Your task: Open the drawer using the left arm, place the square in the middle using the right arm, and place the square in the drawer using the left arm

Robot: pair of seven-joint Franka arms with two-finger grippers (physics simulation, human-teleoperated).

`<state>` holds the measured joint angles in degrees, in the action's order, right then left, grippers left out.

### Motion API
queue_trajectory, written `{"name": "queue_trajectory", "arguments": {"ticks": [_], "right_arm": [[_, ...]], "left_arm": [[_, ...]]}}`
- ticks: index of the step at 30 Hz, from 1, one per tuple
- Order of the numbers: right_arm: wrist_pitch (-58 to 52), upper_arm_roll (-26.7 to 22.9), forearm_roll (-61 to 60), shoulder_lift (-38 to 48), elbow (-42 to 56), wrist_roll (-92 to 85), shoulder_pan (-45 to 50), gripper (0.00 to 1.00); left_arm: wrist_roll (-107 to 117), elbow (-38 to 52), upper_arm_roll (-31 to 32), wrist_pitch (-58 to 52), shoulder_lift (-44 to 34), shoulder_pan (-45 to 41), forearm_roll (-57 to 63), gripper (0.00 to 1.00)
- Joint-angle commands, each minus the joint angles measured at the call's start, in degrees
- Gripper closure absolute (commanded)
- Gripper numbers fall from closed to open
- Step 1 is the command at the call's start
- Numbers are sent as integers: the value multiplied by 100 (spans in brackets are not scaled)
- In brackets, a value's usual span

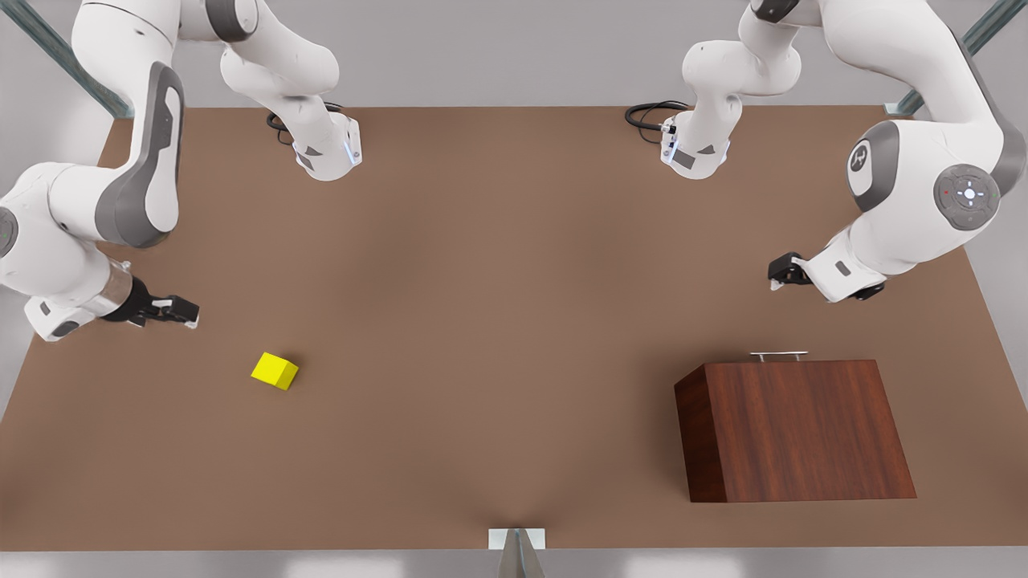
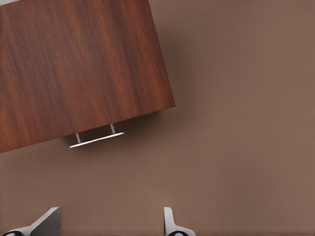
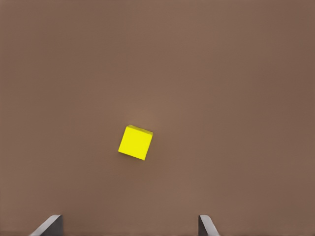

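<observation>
grippers [image 1: 181, 311] [image 1: 777, 273] open wide, empty, cube [image 1: 275, 371] untouched

Two robot arms [image 1: 120, 177], one yellow square [image 1: 275, 371], one wooden cabinet [image 1: 795, 429], one handle [image 1: 777, 355]

Left arm [image 1: 923, 185] enters from the front view's upper right, elbow bent, forearm angled down toward the table. Left gripper [image 1: 777, 277] hangs above the tabletop, pointing toward the front view's left; in its wrist view both fingertips [image 2: 170, 221] sit well apart, nothing between them. Right arm [image 1: 96, 201] enters from the front view's upper left, folded at the elbow, wrist low near the table edge. Right gripper [image 1: 189, 313] points toward the front view's right, above the surface; its fingertips [image 3: 206, 225] are spread wide and empty.
</observation>
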<state>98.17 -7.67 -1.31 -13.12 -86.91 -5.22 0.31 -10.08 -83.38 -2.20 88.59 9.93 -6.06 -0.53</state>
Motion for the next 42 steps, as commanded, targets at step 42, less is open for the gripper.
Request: {"name": "queue_trajectory", "arguments": {"ticks": [42], "right_arm": [[3929,3,-1486,-2027,-2269,1603,198,18]], "left_arm": [[6975,-4969,-501,7225,26,246,-2082,0]]}}
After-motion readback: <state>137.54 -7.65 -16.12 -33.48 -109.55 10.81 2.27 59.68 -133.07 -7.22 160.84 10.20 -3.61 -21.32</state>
